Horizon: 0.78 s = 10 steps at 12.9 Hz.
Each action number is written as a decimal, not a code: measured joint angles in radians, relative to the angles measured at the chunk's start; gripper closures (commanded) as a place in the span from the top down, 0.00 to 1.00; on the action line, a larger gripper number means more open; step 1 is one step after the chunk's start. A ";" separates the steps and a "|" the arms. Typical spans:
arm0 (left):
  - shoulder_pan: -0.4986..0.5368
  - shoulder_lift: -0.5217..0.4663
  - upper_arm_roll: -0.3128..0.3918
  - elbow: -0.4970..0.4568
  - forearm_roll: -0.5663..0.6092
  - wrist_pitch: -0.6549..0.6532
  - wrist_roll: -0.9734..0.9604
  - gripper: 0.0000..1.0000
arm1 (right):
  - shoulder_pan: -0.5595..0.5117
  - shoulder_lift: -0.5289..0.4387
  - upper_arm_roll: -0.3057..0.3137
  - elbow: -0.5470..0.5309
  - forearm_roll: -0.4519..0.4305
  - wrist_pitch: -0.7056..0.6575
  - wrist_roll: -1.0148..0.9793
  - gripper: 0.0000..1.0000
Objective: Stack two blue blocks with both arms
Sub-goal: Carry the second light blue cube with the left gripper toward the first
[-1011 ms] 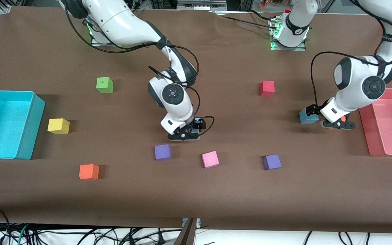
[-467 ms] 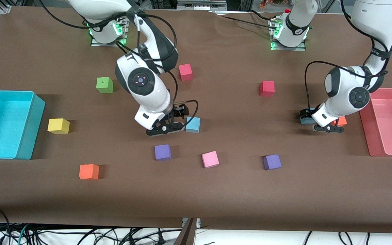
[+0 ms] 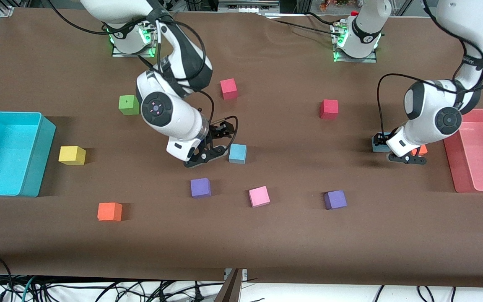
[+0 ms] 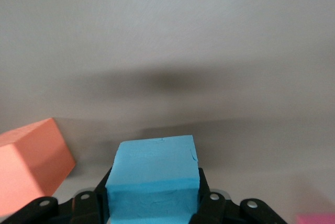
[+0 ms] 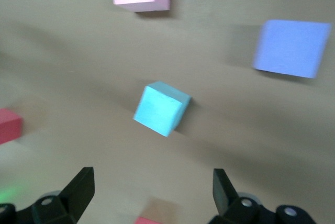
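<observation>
White arms (image 3: pixel 170 113) w/ dark grey joints, black cables (green base lights).

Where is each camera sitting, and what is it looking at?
Front view: high across the table, facing both arms; right gripper is beside a blue block, left gripper down by the pink bin.
Left wrist view: on the left wrist, looking at the other blue block between its fingers.
Right wrist view: on the right wrist, looking down past open fingers at the same blue block the front view shows.
</observation>
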 measured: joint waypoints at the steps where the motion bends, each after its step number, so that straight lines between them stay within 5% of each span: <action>1: -0.025 -0.032 -0.007 0.055 -0.029 -0.096 -0.009 0.00 | -0.001 -0.008 -0.008 -0.053 0.064 0.063 -0.063 1.00; 4: -0.093 -0.086 -0.084 0.236 -0.062 -0.309 -0.154 0.00 | 0.000 -0.042 -0.012 -0.229 0.257 0.262 -0.281 1.00; 7: -0.184 -0.071 -0.170 0.339 -0.065 -0.345 -0.361 0.00 | 0.000 -0.067 -0.013 -0.383 0.593 0.395 -0.686 1.00; 10: -0.321 0.025 -0.180 0.438 -0.066 -0.343 -0.583 0.00 | 0.012 -0.067 -0.013 -0.485 0.901 0.493 -1.107 1.00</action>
